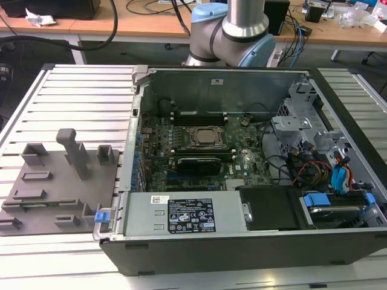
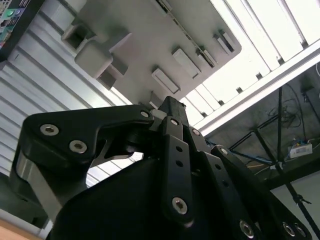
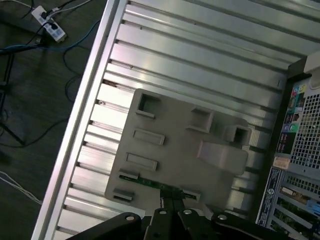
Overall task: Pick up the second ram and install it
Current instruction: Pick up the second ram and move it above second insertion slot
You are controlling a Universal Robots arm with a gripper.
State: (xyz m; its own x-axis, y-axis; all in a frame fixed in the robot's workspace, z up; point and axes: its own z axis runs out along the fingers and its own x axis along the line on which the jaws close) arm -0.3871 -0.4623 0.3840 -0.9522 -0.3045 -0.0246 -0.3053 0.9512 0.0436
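As first wrist view shows, claw (image 3: 173, 199) high above second ram (image 3: 150, 183)

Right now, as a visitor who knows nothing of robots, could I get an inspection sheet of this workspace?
Surface: slatted metal table carrying a grey holder plate and an open computer case.
Job's things: the second ram, a green stick, lies at the holder plate's edge.
Clutter: crumpled tissue, plastic bag and loose cables on the desks behind.
Grippers: claw hangs well above the ram, not touching it.
Cables: coloured wires inside the case; power strip with leads on the floor.
Surroundings: wooden desks behind the arm.
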